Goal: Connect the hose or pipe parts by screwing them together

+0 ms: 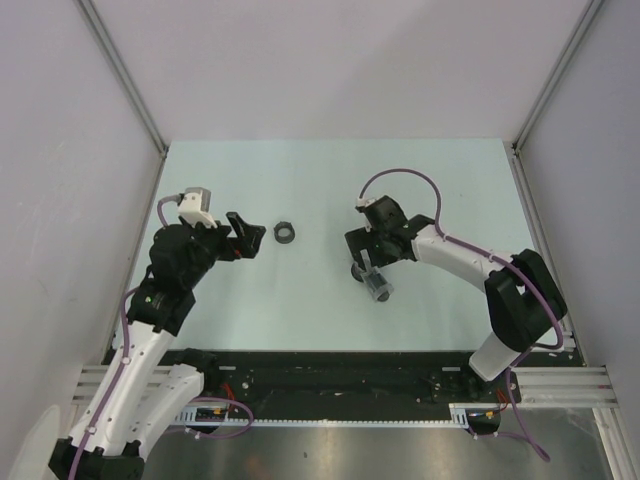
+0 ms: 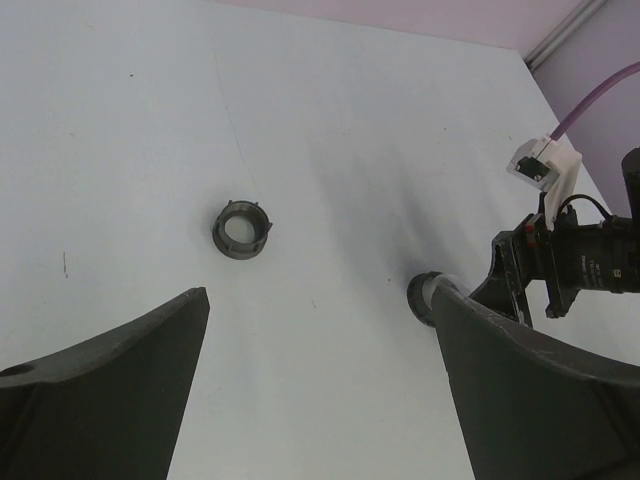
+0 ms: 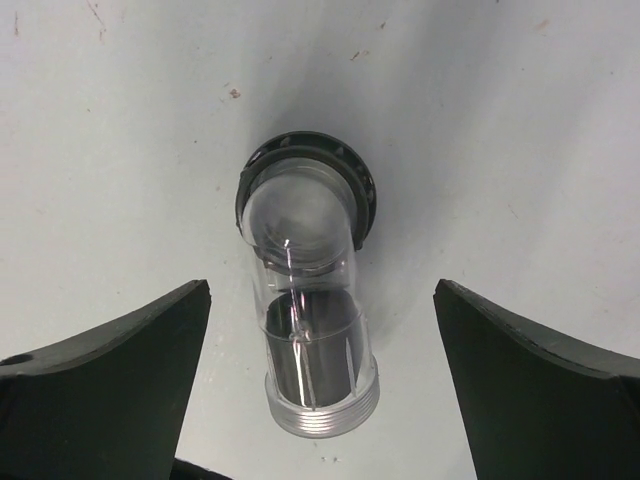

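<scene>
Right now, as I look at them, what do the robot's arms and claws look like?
The left arm and right arm are white shells with chunky black joints. A thin purple cable loops along each, and a small white box sits by each wrist. The left gripper and right gripper each end in two broad, dark, wedge-shaped fingers.

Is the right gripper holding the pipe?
No, the right gripper stands open, its fingers clear of the pipe lying between them.
</scene>
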`<state>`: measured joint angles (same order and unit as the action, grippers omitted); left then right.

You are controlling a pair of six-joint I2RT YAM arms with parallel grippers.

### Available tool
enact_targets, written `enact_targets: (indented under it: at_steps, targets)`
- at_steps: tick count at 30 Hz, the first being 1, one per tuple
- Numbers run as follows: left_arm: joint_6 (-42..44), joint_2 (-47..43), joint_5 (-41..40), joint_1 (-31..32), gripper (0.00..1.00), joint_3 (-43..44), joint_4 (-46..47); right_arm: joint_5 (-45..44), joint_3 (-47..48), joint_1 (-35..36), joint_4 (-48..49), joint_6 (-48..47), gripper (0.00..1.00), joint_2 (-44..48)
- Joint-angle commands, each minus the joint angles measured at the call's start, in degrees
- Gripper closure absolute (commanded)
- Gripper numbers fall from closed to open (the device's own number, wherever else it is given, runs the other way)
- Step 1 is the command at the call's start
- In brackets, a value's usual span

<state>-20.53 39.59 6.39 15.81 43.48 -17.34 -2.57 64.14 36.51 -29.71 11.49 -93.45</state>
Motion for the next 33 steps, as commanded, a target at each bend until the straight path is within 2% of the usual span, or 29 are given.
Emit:
enact_targets:
  at_steps: [1, 12, 21, 25, 28, 33]
  targets:
    - [-0.82, -0.83, -0.86, 0.53, 0.02, 0.02, 0.38, 2.04, 2.13, 0.14, 1.24, -2.69, 0.00, -1.29]
    - [-0.74, -0.22, -1.29, 0.53, 0.02, 0.11, 0.29, -3.76, 8.72, 1.81, -0.08, -5.07, 0.11, -12.01]
    - [-0.73, 0.39, -1.73, 0.53, 0.02, 0.20, 0.03, -4.46, 9.78, 2.60, 0.27, -5.60, 0.17, -15.62]
    - [-0.74, 0.40, -1.82, 0.45, 0.02, 0.20, 0.03, -5.25, 9.95, 3.04, -0.43, -5.33, 0.23, -15.80]
    - [-0.73, 0.57, -1.91, 0.53, 0.02, 0.20, 0.03, -5.25, 9.95, 3.30, -0.78, -5.25, 0.22, -15.54]
    - [-0.82, 0.31, -2.00, 0.53, 0.02, 0.11, 0.12, -4.29, 9.95, 3.30, -1.84, -5.07, 0.11, -14.57]
